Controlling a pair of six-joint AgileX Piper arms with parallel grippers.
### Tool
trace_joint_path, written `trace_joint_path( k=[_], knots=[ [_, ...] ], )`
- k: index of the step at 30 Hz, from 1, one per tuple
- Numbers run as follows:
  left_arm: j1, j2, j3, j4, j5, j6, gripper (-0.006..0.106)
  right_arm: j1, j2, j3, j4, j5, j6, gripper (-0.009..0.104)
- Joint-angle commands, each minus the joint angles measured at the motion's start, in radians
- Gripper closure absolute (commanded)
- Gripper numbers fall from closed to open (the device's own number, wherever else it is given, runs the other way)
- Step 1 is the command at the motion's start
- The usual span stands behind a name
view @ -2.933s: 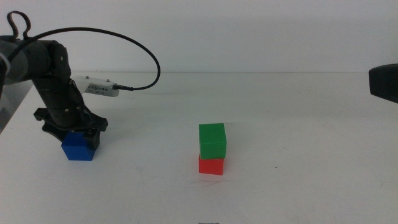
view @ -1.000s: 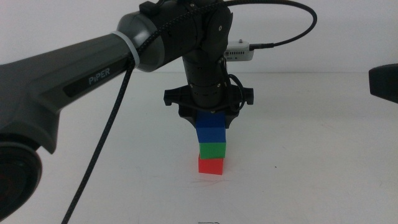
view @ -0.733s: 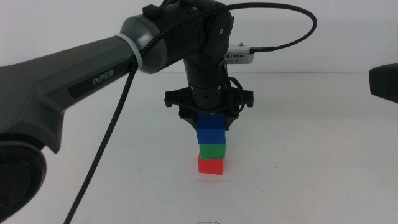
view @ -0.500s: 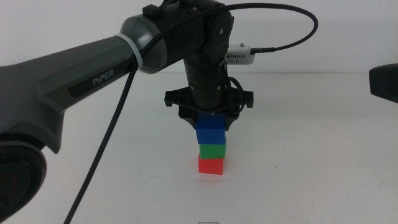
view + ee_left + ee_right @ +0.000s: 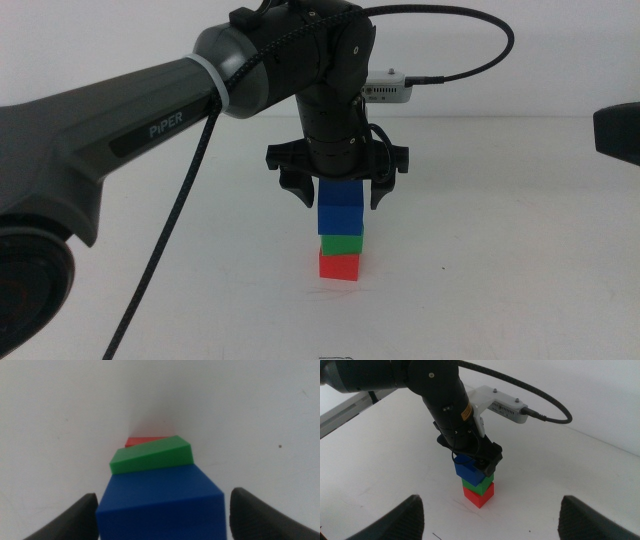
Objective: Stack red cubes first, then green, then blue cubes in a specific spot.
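Blue cube (image 5: 339, 214) atop green cube (image 5: 341, 241), red cube (image 5: 339, 265). Left gripper (image 5: 339, 196) wide, straddling blue. Right gripper (image 5: 487, 520) wide, waiting at 3 o'clock. Step: release. Next: straight-up retreat.

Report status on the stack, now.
Left claw open, straddling the blue cube. Blue on green cube, green on red cube. Right claw open, waiting aside. Nothing in the way.

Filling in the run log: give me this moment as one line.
left pincer: open, astride blue cube | stack: blue on green cube on red cube | right pincer: open, waiting apart
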Motion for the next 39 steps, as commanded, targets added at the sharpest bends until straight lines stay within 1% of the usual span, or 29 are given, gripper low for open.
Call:
trace_joint_path(
  k=[1, 6, 9, 13, 17, 20, 22, 25, 30, 37, 39],
  knots=[
    [-0.002, -0.065, -0.032, -0.014, -0.027, 0.002, 0.014, -0.007, -0.004, -0.024, -0.006, -0.073, -0.013, 0.011],
    [-0.002, -0.066, -0.032, -0.054, -0.051, 0.022, 0.014, -0.007, -0.004, -0.024, -0.006, -0.073, -0.013, 0.011],
    [-0.001, -0.069, -0.032, -0.057, -0.058, 0.026, 0.014, -0.007, -0.004, -0.024, -0.006, -0.073, -0.013, 0.011],
    [0.000, -0.103, -0.033, -0.021, -0.059, 0.026, 0.014, -0.007, -0.004, -0.024, -0.006, -0.073, -0.013, 0.011],
    [0.013, -0.171, -0.034, 0.056, -0.063, 0.028, 0.014, -0.007, -0.004, -0.024, -0.006, -0.073, -0.013, 0.011],
    [0.049, -0.232, -0.034, 0.063, -0.050, 0.072, 0.013, -0.007, -0.004, -0.024, -0.006, -0.073, -0.013, 0.011],
    [0.077, -0.276, -0.034, 0.051, -0.021, 0.108, 0.012, -0.007, -0.004, -0.024, -0.006, -0.073, -0.013, 0.011],
    [0.115, -0.355, -0.034, 0.035, 0.079, 0.127, 0.012, -0.007, -0.004, -0.024, -0.006, -0.073, -0.013, 0.011],
    [0.156, -0.469, -0.027, 0.121, 0.092, 0.259, 0.012, -0.007, -0.004, -0.024, -0.006, -0.073, -0.013, 0.011],
    [0.248, -0.608, -0.026, 0.121, 0.092, 0.368, 0.011, -0.007, -0.004, -0.024, -0.006, -0.073, -0.013, 0.011],
    [0.293, -0.675, 0.005, 0.124, 0.087, 0.376, 0.011, -0.007, -0.004, -0.024, -0.006, -0.073, -0.013, 0.011]
  ],
)
